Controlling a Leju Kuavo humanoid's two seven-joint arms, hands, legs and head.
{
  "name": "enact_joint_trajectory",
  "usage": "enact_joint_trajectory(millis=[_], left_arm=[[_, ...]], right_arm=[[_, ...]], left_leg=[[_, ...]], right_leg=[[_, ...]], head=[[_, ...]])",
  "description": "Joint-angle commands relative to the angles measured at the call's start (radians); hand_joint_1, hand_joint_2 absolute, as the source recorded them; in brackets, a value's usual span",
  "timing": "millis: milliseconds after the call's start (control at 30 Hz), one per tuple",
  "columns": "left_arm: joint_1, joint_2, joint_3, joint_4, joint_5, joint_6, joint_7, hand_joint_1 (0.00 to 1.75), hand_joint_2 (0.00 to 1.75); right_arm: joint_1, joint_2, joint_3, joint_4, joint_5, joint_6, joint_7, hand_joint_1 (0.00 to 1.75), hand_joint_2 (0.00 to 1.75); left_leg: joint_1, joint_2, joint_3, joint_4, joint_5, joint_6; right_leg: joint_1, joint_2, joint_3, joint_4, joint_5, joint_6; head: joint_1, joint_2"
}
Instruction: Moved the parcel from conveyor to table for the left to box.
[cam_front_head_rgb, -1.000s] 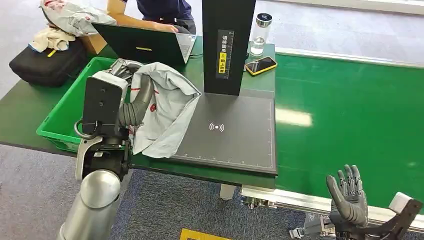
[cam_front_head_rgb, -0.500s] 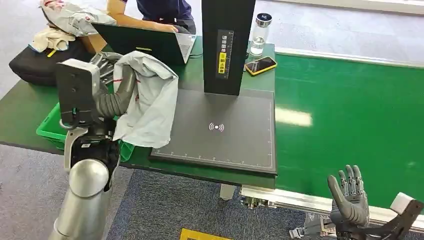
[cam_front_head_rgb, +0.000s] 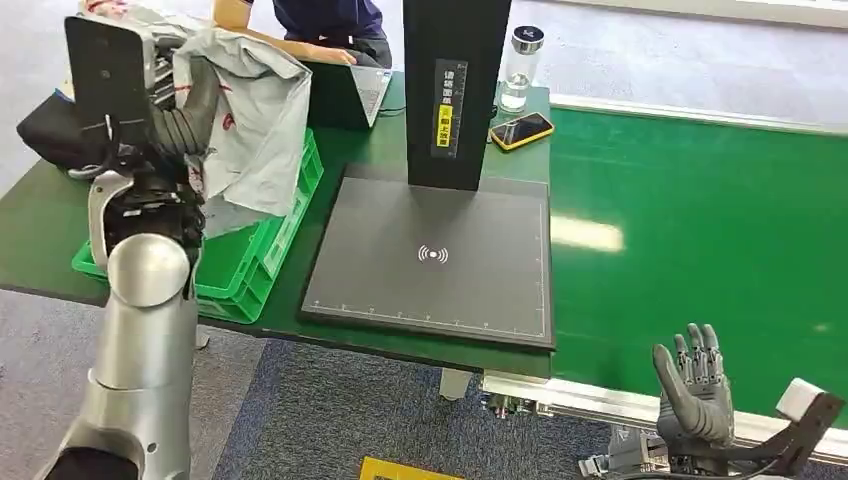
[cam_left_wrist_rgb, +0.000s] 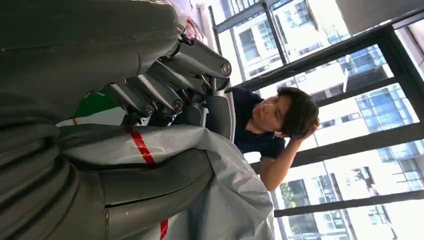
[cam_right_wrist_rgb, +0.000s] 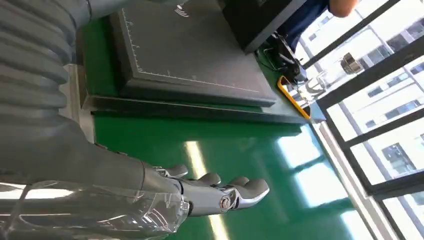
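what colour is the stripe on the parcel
Red, on the grey parcel the left robot hand holds; clearest in the left wrist view.

1 parcel (cam_front_head_rgb: 255, 110), 1 green crate (cam_front_head_rgb: 250, 270), 1 phone (cam_front_head_rgb: 521, 130), 1 bottle (cam_front_head_rgb: 519, 68).

Contactless-wave sign on dark scan pad (cam_front_head_rgb: 433, 254); yellow/white label, text illegible, on black post (cam_front_head_rgb: 446, 95).

green table (cam_front_head_rgb: 40, 240) — crate (cam_front_head_rgb: 255, 265), scanner pad (cam_front_head_rgb: 440, 255), phone (cam_front_head_rgb: 521, 130)
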Motion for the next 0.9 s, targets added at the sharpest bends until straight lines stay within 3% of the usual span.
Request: enact_joint_trajectory(millis=[33, 567, 900], left_arm=[[-0.082, 0.036, 0.01, 0.121, -0.002, -0.001, 0.003, 1.75, 1.75], [-0.107, 0.057, 0.031, 0.149, 0.0, 0.015, 0.021, 1.75, 1.75], [-0.255, 0.129, 0.138, 0.487, -0.075, 0.04, 0.08, 1.75, 1.75]], right_arm=[[-0.02, 0.001, 0.01, 0.048, 0.002, -0.001, 0.001, 0.0, 1.75], [-0.019, -0.005, 0.016, 0.047, 0.002, 0.001, 0.001, 0.0, 1.75], [-0.037, -0.007, 0.028, 0.061, 0.007, 0.009, 0.003, 0.0, 1.75]], left_leg=[[0.001, 0.002, 0.003, -0.001, 0.0, -0.001], [0.001, 0.002, 0.001, 0.0, 0.0, -0.001], [0.001, 0.004, 0.004, -0.001, 0.0, -0.002]], right_leg=[[0.001, 0.002, 0.003, -0.001, 0.0, -0.003], [0.001, 0.002, 0.001, -0.001, 0.0, -0.002], [0.002, 0.004, 0.003, -0.001, 0.001, -0.003]], head=[[0.0, 0.0], [0.0, 0.0], [0.0, 0.0]])
